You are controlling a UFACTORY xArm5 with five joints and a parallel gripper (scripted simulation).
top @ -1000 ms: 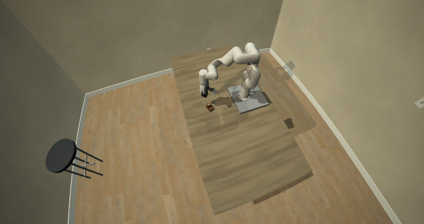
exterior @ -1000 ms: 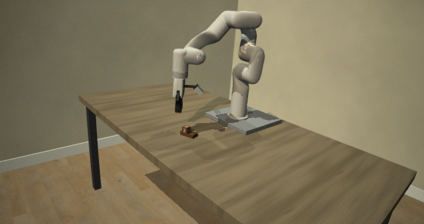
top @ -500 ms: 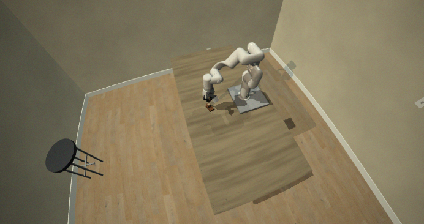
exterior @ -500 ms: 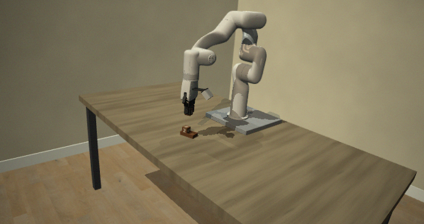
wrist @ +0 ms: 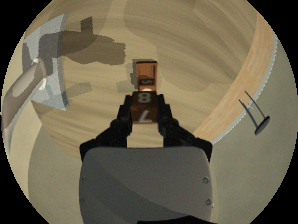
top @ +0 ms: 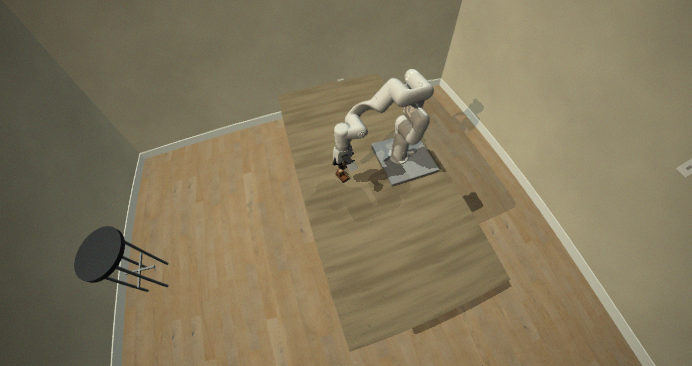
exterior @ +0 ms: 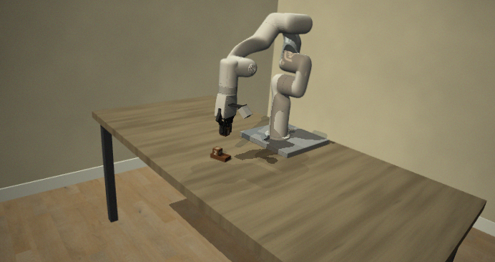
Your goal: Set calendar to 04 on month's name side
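My gripper is shut on a brown calendar cube; the faces with 8 and 7 show in the wrist view. It hangs a little above the small brown tray on the wooden table. A second brown cube stands in the left end of the tray; the other end looks free. I cannot read that cube's digits or the month's name.
The arm's grey base plate lies close behind and to the right of the tray. The table's left edge is near the tray. A black stool stands on the floor far off.
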